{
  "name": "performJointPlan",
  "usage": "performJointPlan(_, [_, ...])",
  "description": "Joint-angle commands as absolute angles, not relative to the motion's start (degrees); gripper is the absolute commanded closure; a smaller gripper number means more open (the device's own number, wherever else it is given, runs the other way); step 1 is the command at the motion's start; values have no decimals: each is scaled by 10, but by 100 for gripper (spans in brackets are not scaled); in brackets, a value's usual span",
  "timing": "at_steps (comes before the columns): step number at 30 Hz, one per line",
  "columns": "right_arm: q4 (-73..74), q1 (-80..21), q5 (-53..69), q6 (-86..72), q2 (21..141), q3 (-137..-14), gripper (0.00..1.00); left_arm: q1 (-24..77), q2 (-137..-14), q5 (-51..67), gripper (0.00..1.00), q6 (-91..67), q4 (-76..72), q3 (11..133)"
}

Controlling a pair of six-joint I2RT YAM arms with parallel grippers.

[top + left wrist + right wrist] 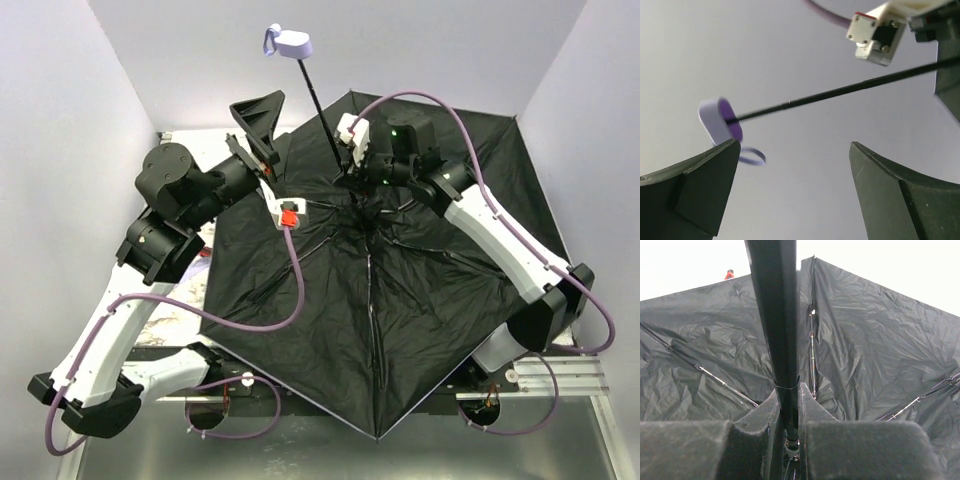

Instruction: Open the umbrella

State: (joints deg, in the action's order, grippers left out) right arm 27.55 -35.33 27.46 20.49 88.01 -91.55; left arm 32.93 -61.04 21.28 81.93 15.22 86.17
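**Umbrella spread, shaft pinched on my right**

The umbrella lies upside down in front of my bases, black lining up and ribs fanned out. I judge it open, or all but locked. My right gripper is pressed tight onto the shaft low down, near where the ribs meet. From that grip the shaft's long axis runs up and away from me to the lavender handle. My left gripper is spread wide and holds nothing. It sits beside the shaft's middle without touching it, so it is the nearer arm to the handle.
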Motion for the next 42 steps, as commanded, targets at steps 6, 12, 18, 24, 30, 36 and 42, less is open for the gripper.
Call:
performJointPlan(6, [466,-377,137,364,958,-1071,100,389,-641,49,6,1171,218,879])
performJointPlan(12, [514,-388,91,396,964,-1097,100,393,-685,-43,9,1195,196,911])
performJointPlan(18, [512,-389,52,420,939,-1063,100,380,-707,-100,23,1174,240,931])
performJointPlan(24, [466,-389,2,464,916,-1004,100,385,-701,-107,83,1133,296,929])
performJointPlan(30, [410,-389,-39,519,907,-968,100,424,-699,-67,15,956,401,985])
performJointPlan(36, [363,-390,-51,585,899,-944,100,457,-806,94,7,661,695,1337])
performJointPlan(42, [271,-402,-46,689,849,-861,100,438,-846,165,5,400,728,1430])
